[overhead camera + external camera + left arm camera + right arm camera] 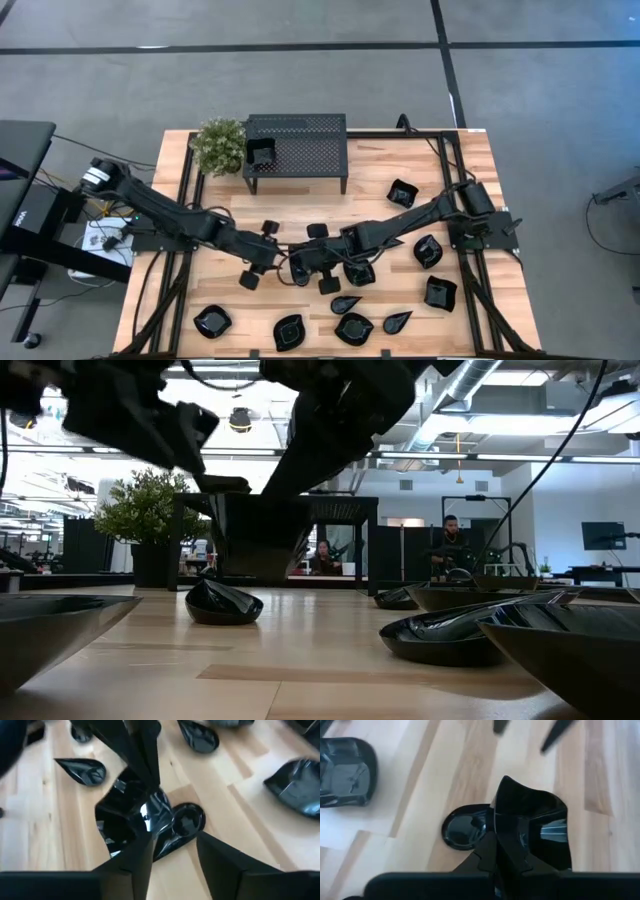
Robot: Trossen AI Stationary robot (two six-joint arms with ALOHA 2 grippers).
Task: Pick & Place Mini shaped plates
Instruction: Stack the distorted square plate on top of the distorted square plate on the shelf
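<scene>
Two arms meet mid-table over the wood table. R gripper has fingers clamped tight on the rim of a square-ish glossy black plate, held tilted above the tabletop; same plate in the L wrist view w/ the R fingers coming in from the far side. L gripper sits right at that plate, fingers partly open, one finger against the plate edge, the other clear of it, so not gripping. Small round plate lies flat on the wood just under/beside the held one. Rest of the mini plates scattered on the near half: teardrop one, another teardrop, scalloped, leaf-ish, squares on the R side, one more. Perforated black stand at the far edge w/ one square plate on top; potted plant touching/just beside its L end. Low view: ppl seated in the room behind.
</scene>
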